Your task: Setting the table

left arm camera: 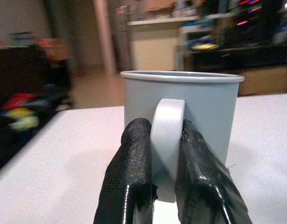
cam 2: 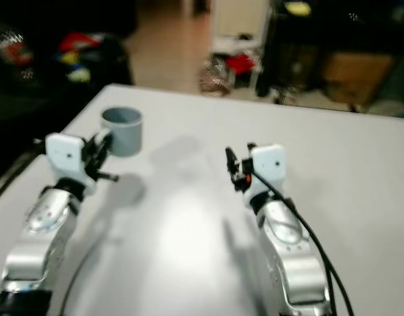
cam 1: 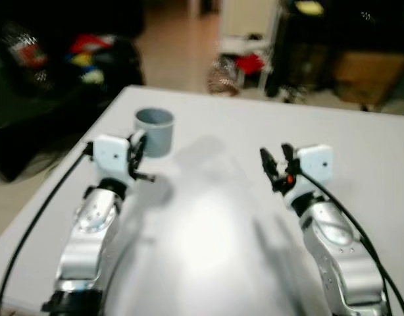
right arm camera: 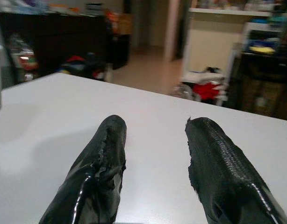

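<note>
Grey mug (cam 1: 154,131): upright on the white tabletop (cam 1: 215,217), near its far left corner, mouth up, interior partly visible. Handle (left arm camera: 167,140) faces the robot.

Left claw (left arm camera: 160,175): both black fingers (left arm camera: 132,172) pressed against the two sides of the mug handle, clamped on it. In the head views the left arm (cam 1: 90,230) reaches forward along the left side of the tabletop, its white wrist block just short of the mug.

Right claw (right arm camera: 155,163): fingers apart, nothing between them, held well above bare tabletop. In the head views it sits right of centre, well apart from the mug, pointing toward the far edge. The edge of the mug shows at the border of the right wrist view.

Right arm (cam 1: 337,250): silver, extended over the right half of the tabletop, black cable along it.

Tabletop: white, plain, with soft shadows of the arms and mug.

Background: blurred room beyond the far edge; dark furniture (cam 1: 50,72) at left with red and yellow items, wooden floor (cam 1: 182,52), a pale shelf unit with red cloth (cam 1: 249,64), a brown box (cam 1: 360,76) at right.
</note>
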`<state>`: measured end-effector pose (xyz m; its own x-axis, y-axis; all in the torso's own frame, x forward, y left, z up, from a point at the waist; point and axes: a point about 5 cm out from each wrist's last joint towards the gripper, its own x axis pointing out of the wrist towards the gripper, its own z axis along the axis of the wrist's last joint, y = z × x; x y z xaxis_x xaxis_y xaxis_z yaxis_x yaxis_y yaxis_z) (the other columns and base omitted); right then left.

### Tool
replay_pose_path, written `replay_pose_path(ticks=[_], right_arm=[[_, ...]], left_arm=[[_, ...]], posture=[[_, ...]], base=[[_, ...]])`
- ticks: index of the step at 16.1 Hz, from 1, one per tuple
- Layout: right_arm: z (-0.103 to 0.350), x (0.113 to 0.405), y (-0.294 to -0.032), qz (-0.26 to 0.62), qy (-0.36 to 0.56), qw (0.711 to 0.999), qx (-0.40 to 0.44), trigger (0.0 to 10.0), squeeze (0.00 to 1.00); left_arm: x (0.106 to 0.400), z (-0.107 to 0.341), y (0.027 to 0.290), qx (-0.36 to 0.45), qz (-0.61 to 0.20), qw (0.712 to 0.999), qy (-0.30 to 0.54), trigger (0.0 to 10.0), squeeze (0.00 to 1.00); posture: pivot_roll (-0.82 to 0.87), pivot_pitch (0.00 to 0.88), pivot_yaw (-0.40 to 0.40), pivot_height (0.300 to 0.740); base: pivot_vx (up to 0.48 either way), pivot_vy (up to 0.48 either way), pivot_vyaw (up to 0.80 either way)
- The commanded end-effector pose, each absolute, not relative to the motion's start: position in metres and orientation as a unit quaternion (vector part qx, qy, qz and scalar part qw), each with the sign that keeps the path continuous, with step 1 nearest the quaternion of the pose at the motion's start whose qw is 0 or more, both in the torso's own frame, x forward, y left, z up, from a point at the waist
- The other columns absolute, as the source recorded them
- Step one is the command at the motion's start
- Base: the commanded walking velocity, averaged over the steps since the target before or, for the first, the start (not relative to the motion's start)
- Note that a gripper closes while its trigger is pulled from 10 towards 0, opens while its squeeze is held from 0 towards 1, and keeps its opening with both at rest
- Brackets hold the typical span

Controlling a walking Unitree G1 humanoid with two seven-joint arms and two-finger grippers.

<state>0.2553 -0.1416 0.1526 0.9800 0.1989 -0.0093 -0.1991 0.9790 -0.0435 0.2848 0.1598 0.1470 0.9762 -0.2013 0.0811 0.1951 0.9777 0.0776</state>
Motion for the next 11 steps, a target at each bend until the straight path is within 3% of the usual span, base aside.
replay_pose_path(ticks=[1,6,11], right_arm=[[0.152,0.253,-0.147,0.098,0.009,0.995,-0.024,10.0,0.00],[0.151,0.242,-0.137,0.209,0.031,0.976,-0.050,10.0,0.00],[0.149,0.235,-0.142,0.307,0.059,0.946,-0.080,10.0,0.00]], left_arm=[[0.288,0.148,0.150,0.017,-0.124,0.991,-0.056,10.0,0.00],[0.303,0.126,0.149,-0.024,-0.138,0.990,-0.021,10.0,0.00],[0.315,0.102,0.146,-0.010,-0.138,0.990,0.002,10.0,0.00]], posture=[[-0.02,0.000,0.030,0.740],[-0.03,0.000,0.046,0.740],[-0.03,0.000,0.042,0.740]], base=[[0.000,0.000,0.00],[0.000,0.000,0.00],[0.000,0.000,0.00]])
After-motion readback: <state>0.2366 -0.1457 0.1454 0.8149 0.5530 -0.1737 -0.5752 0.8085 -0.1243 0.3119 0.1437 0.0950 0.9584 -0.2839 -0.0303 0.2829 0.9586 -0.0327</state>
